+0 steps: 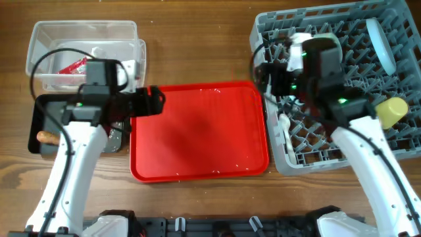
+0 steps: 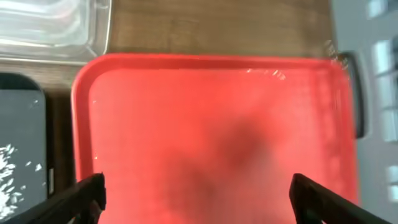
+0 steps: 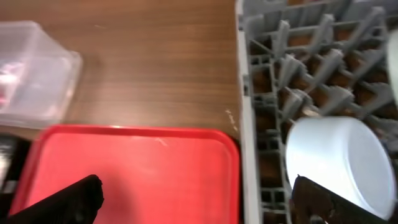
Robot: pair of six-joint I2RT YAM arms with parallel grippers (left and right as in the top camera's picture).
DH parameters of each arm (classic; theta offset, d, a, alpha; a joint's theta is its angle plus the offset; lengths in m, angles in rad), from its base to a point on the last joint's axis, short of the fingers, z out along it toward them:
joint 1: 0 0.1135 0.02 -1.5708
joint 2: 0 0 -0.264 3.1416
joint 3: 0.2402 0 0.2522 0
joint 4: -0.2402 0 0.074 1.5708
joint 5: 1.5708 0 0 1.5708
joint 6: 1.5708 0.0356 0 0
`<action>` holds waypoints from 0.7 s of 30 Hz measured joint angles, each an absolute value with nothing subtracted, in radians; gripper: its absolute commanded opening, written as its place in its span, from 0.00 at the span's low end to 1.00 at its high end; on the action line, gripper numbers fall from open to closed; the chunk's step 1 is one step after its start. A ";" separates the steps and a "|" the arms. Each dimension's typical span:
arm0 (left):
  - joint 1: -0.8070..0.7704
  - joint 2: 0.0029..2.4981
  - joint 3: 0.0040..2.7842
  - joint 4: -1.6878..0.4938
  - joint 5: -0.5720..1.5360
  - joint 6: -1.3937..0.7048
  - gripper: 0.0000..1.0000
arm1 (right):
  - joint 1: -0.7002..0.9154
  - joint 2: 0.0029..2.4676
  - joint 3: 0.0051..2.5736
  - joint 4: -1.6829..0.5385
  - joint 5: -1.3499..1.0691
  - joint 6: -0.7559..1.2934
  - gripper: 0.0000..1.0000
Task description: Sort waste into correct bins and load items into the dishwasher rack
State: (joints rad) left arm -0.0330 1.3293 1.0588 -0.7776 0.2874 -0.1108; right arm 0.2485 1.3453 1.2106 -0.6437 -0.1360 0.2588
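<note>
My left gripper (image 1: 158, 100) is open and empty over the left edge of the red tray; its fingers (image 2: 196, 186) straddle bare tray. My right gripper (image 1: 262, 71) is open and empty (image 3: 196, 190) at the left wall of the grey dishwasher rack (image 1: 342, 155). In the rack are a white bowl (image 3: 339, 165), a light blue plate (image 1: 381, 43), a yellow cup (image 1: 389, 112) and a white spoon (image 1: 284, 131). The clear tub (image 1: 85, 33) holds the red wrapper (image 1: 72, 64). The black tray (image 1: 36, 112) holds the brown food stick (image 1: 47, 137) and white grains (image 2: 12, 168). The mint-green bowl is partly in view behind my right gripper.
The flat red tray (image 1: 197, 131) lies in the middle of the wooden table, between the bins and the rack. It also fills the left wrist view (image 2: 211, 124) and the lower left of the right wrist view (image 3: 137, 168).
</note>
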 measured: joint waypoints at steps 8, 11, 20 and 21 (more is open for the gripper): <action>-0.059 1.329 1.061 -1.071 0.123 -0.125 1.00 | 0.024 1.347 1.220 -1.036 -0.213 0.180 1.00; -0.041 1.311 1.061 -1.137 0.109 -0.134 1.00 | 0.011 1.324 1.217 -1.091 -0.194 0.155 1.00; -0.041 0.658 0.995 -1.056 0.102 -0.143 1.00 | 0.011 0.521 0.967 -0.961 -0.152 0.125 1.00; -0.041 0.590 0.992 -1.051 0.102 -0.145 1.00 | 0.011 0.463 0.963 -0.963 -0.150 0.125 1.00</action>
State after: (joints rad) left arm -0.0406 0.5896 0.9916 -1.0508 0.1017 -0.1452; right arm 0.0113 0.4625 0.9627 -0.9627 -0.1505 0.1253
